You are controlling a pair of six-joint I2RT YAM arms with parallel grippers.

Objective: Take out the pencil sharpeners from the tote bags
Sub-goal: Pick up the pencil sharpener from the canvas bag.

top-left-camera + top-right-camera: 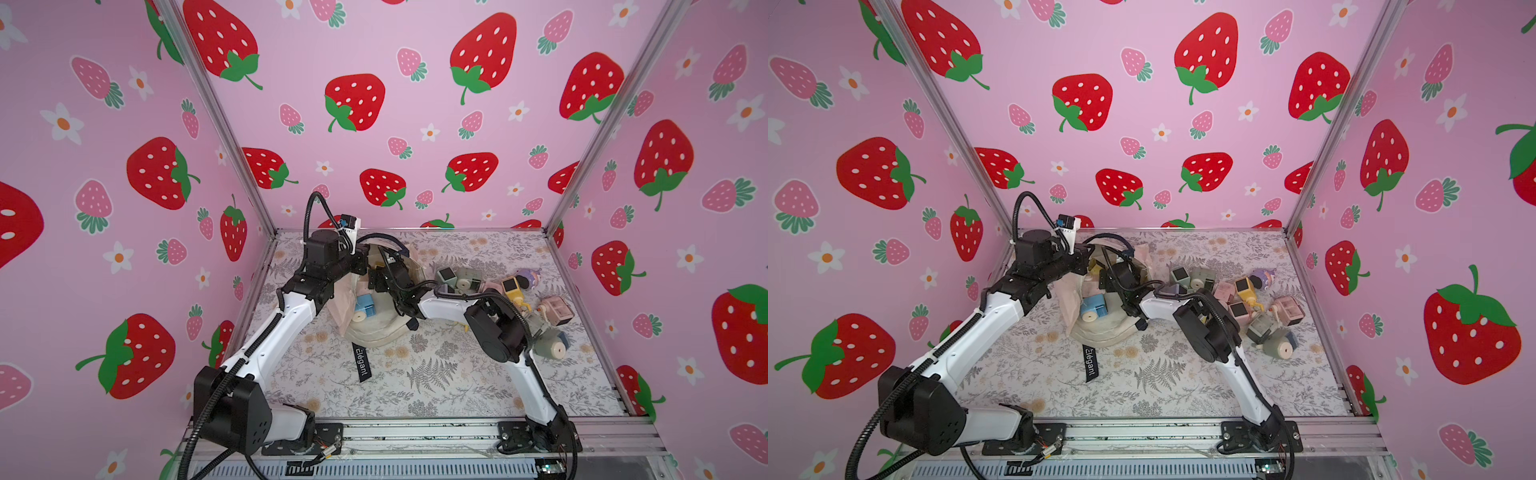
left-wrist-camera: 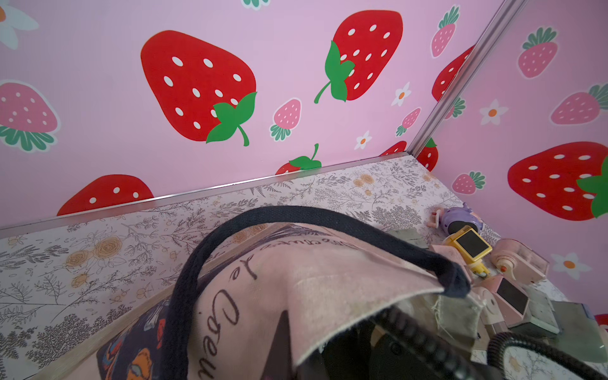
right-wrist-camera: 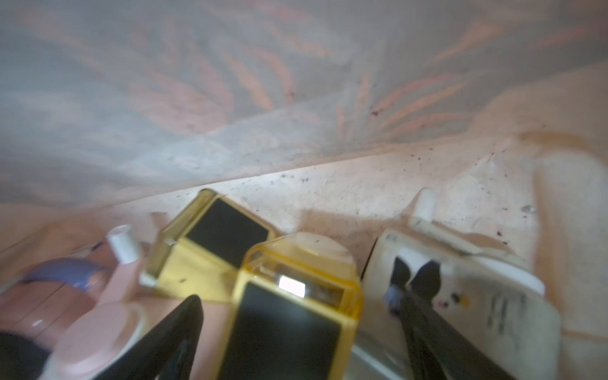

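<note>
Left wrist view. Ana: cloth of the tote bag [image 2: 296,279] and its navy handle [image 2: 312,214] drape right across the lens. In a top view the left gripper [image 1: 360,255] sits at the bag's far-left rim. It reads closed, apparently pinching the rim to hold the mouth up. Tips are hidden.

Ben: Soft canvas, then?

Ana: Looks it. I'd expect it to slump if let go. Next to the right, a blue sharpener [image 1: 365,307] lies in the open mouth, a cream round knob showing.

Ben: And the other arm?

Ana: Right wrist view: the right gripper [image 3: 304,289] is deep inside the bag, jaws wide apart, straddling a yellow sharpener [image 3: 289,329]. Nothing is clamped. A second yellow one [image 3: 214,237] lies behind it, with a pink one [image 3: 98,316] and a whitish one [image 3: 477,296] on its flanks.

Ben: Handling?

Ana: I judge them light, rigid, slick plastic. Take one across the flat side walls of the body, not by the crank. Crowding neighbours may drag along.

Ben: Farthest right?

Ana: A pile of sharpeners [image 1: 498,291] lies out on the tabletop [image 1: 415,382], just beside the bag.
</note>
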